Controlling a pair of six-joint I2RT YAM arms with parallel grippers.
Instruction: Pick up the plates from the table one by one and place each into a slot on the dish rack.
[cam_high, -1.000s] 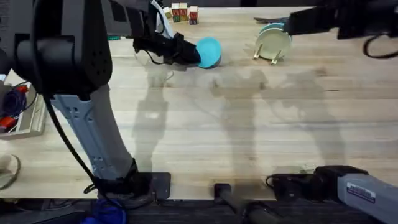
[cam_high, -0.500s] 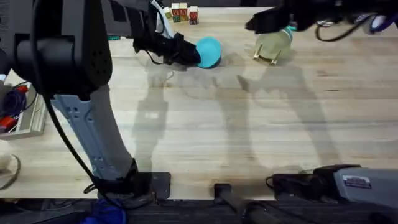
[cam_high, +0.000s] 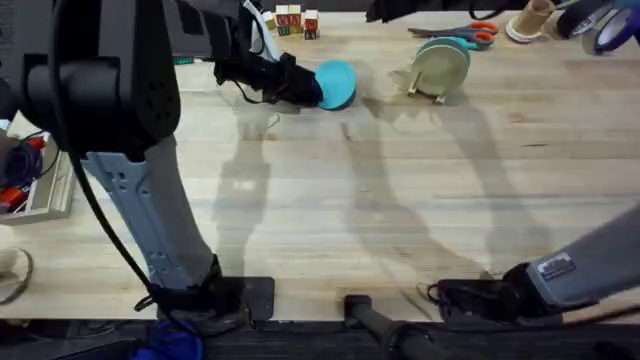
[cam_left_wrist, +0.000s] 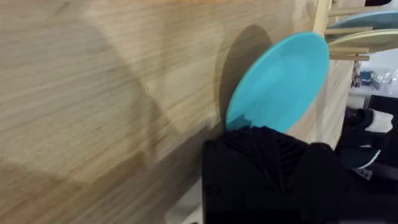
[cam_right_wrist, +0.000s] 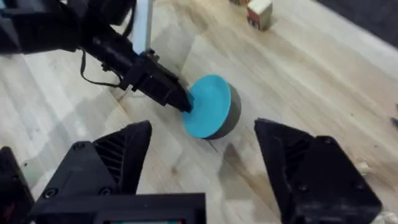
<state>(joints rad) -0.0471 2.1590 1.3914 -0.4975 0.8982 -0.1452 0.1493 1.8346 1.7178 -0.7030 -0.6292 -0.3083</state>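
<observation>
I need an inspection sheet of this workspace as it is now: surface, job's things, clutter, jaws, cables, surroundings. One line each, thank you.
Surface: pale wooden table, arm shadows across it.
Job's things: blue plate tilted on edge at the far side, held by the left gripper; dish rack to its right with a cream plate and another blue one behind it, both upright.
Clutter: toy blocks, scissors, tape rolls along the far edge.
Jaws: left shut on the blue plate's rim; right gripper open, empty, above the plate.
Cables: black cable down the left arm.
Surroundings: tray of small items at the left edge.
</observation>
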